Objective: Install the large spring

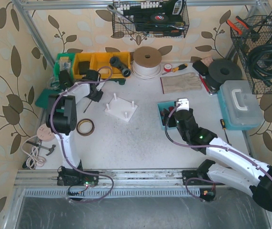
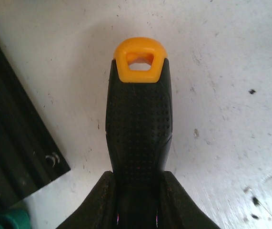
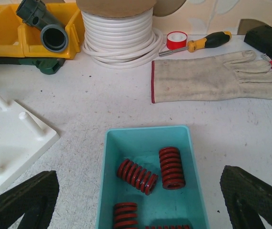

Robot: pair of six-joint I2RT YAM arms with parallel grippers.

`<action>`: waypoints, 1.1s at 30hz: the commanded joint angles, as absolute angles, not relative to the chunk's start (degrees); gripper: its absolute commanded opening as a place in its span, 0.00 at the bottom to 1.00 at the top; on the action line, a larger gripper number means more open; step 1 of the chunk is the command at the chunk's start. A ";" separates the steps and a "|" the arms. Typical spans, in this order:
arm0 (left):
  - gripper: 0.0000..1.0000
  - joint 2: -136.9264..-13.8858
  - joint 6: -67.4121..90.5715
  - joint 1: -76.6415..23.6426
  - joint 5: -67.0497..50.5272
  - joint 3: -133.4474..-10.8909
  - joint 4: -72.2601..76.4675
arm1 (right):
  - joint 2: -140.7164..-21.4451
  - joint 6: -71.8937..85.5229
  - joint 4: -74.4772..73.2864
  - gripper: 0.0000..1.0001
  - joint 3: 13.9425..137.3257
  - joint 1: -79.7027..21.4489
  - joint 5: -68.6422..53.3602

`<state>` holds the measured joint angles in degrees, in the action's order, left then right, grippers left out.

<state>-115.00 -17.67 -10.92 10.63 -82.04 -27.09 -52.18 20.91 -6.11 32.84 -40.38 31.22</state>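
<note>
Several red springs lie in a teal bin (image 3: pixel 145 131); the largest-looking ones are an upright one (image 3: pixel 172 167) and a slanted one (image 3: pixel 136 175). My right gripper (image 3: pixel 138 205) hangs wide open and empty above the bin, which also shows in the top view (image 1: pixel 162 106) with the gripper (image 1: pixel 181 107) over it. A white plate with upright pegs (image 1: pixel 120 108) stands mid-table, and appears left of the bin in the right wrist view (image 3: pixel 12 143). My left gripper (image 2: pixel 138 179) is shut on a black tool handle with an orange end cap (image 2: pixel 139 59), just above the table, left of the plate (image 1: pixel 95 94).
Yellow bins (image 1: pixel 97 62) with a grey pipe fitting, a white cord spool (image 1: pixel 146 62), a screwdriver (image 1: pixel 178 67) and a glove (image 1: pixel 181 82) lie at the back. A tape roll (image 1: pixel 85 127) sits front left. A blue case (image 1: pixel 240 102) stands right of the bin.
</note>
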 commanded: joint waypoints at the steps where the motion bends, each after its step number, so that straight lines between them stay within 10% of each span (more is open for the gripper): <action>1: 0.06 -117.44 -21.76 -10.24 13.01 -85.70 -25.81 | -51.87 20.34 -4.89 0.92 32.10 -40.20 30.70; 20: 0.53 -118.92 -21.56 -9.34 16.79 -86.18 -25.29 | -52.79 20.04 -4.97 0.92 32.51 -40.19 30.59; 33: 0.80 -95.89 -2.76 -9.40 12.11 -77.39 -23.52 | -55.60 21.25 -7.44 0.92 34.46 -40.24 31.37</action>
